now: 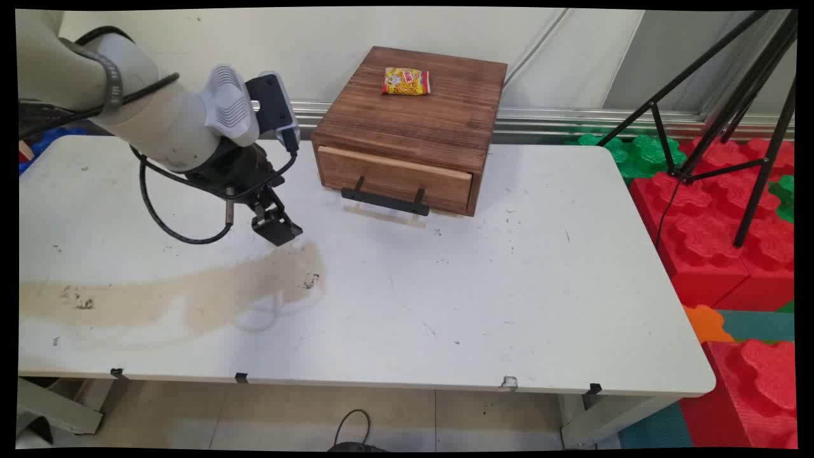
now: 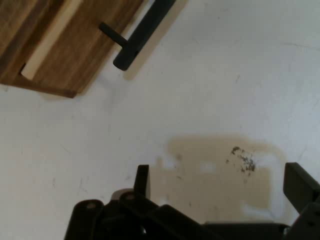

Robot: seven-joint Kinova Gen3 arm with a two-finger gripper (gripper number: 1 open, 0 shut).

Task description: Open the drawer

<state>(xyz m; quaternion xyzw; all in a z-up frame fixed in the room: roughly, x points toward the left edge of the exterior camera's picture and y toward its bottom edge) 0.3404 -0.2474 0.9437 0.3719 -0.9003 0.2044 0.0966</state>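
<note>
White worktop (image 1: pixel 445 305), near edge carrying small black clips; the arm's broad tan shadow (image 1: pixel 191 296) crosses its left half, with dark specks at the shadow's right end. Above that end hangs the end effector (image 2: pixel 220 182), empty, fingers (image 2: pixel 142 180) spread wide apart; in the hand view the right finger is cut off by the frame. Beyond stands a wooden drawer box (image 1: pixel 410 130), drawer shut, with a black bar handle (image 1: pixel 385 198). A yellow-red snack packet (image 1: pixel 406 81) lies on its top, print illegible. Right: red and green foam blocks (image 1: pixel 712 216), black tripod legs (image 1: pixel 750 95); behind, a pale wall.
</note>
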